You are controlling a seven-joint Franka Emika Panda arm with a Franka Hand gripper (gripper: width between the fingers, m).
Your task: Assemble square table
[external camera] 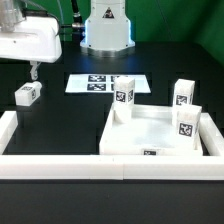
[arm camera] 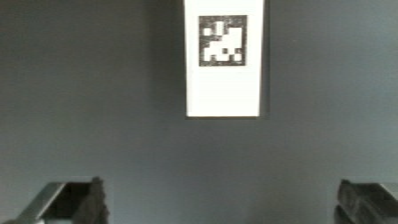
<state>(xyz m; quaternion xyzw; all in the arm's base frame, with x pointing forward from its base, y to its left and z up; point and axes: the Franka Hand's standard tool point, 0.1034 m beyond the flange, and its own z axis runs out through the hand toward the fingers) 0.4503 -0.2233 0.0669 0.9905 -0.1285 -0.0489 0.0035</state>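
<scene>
I see my jaws wide open, holding nothing, over bare matte dark table. Loose leg, a white tagged block, lies just below them. White rimmed square top sits well off toward the exterior view's right, three legs standing in its corners. Open room all around the jaws.

One square tabletop, four legs (three upright on it), one marker board.
</scene>
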